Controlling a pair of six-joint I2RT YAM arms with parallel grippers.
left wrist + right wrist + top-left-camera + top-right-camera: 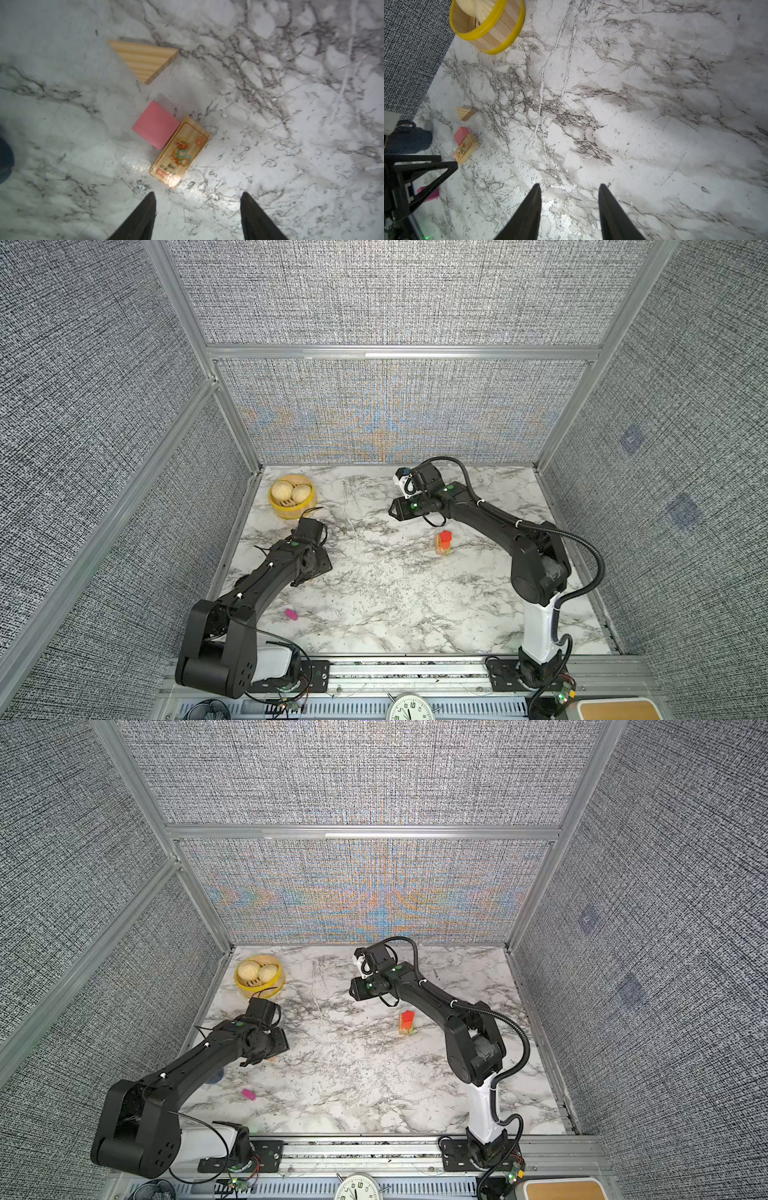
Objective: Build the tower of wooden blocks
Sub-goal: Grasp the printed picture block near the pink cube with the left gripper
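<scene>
**Short tower so far, both hands empty**

My left gripper (198, 195) hangs over the white marble-pattern table (291, 124). Its fingers are apart with nothing between them. Just beyond the tips, a tan wood bar printed with a dragon (180, 151) lies flat. A pink square block (155, 124) is touching its long side. A tan wood triangle (145, 59) lies near those two, not touching.

My right gripper (569, 186) is spread too, empty, over bare marble.

The tower (444, 542) stands right of the table's middle, near my right arm. It has a red cube on top, orange under it and tan at the base. A magenta block (291, 614) lies alone beside my left arm.
</scene>
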